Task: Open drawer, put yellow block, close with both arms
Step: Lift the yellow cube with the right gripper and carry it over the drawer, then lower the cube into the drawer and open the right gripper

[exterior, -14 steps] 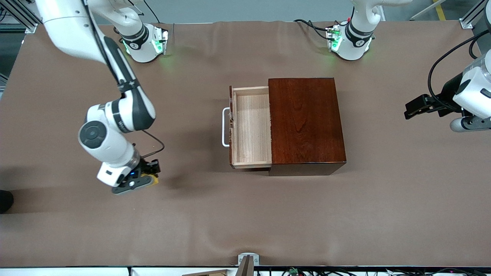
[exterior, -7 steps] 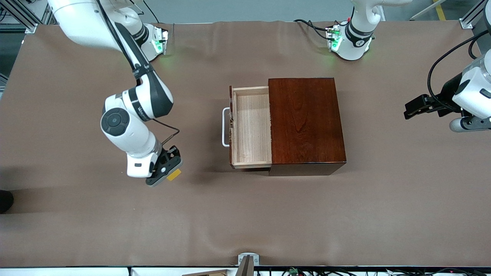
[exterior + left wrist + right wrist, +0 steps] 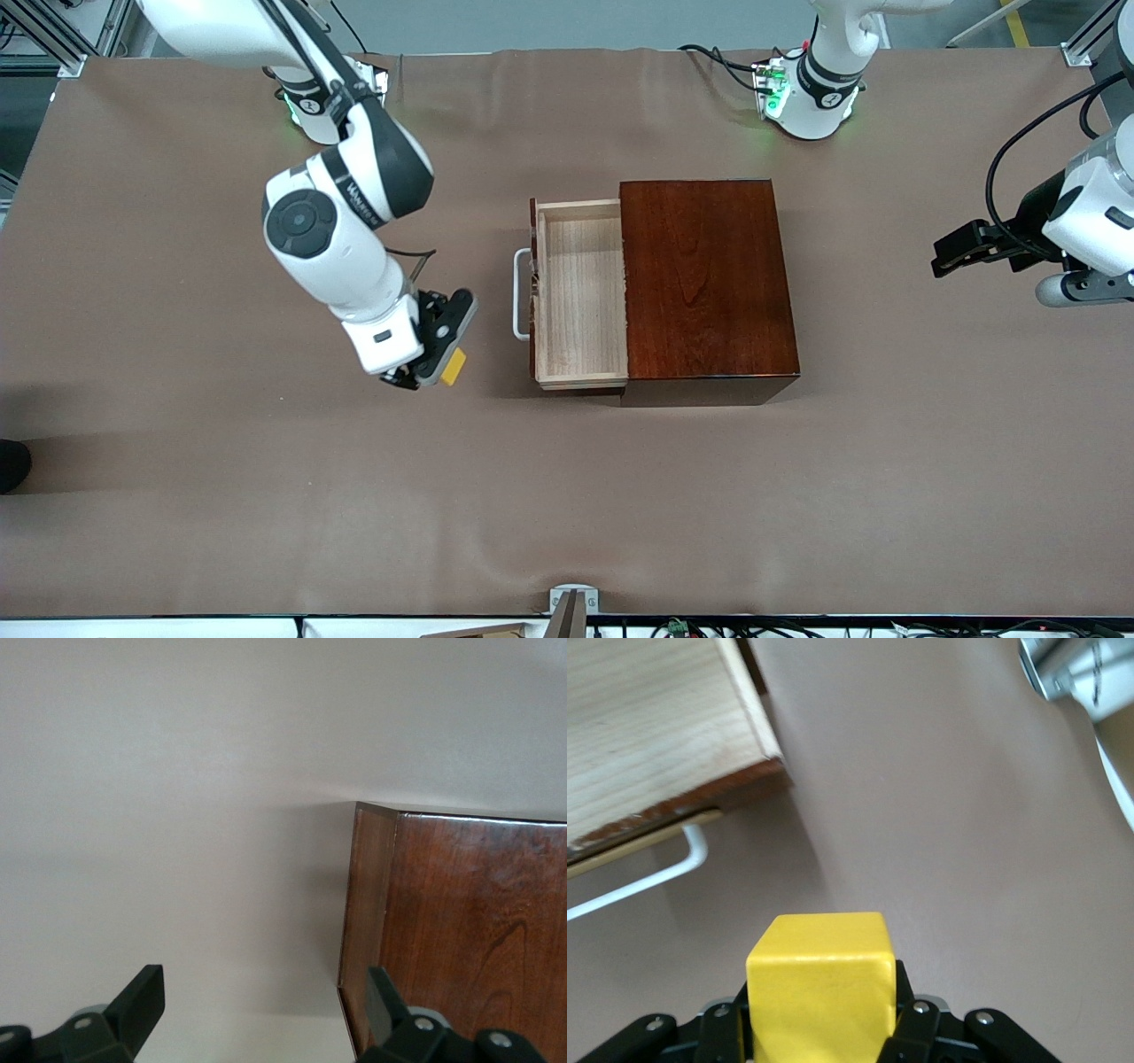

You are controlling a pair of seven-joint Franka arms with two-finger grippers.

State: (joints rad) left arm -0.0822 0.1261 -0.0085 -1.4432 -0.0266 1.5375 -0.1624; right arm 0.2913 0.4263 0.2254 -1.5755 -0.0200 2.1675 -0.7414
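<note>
Over the table just beside the handle (image 3: 521, 293) of the open drawer (image 3: 580, 292), the right gripper (image 3: 440, 359) clamps the yellow block (image 3: 454, 366) for placement, while the left gripper (image 3: 952, 250) waits, fingers apart, toward the left arm's end beside the box (image 3: 704, 283).

No legible text on the box (image 3: 709, 288), the drawer (image 3: 580, 292) or the table (image 3: 567, 496). Small white lettering on the right arm's dark band (image 3: 359, 190); too small to read.
</note>
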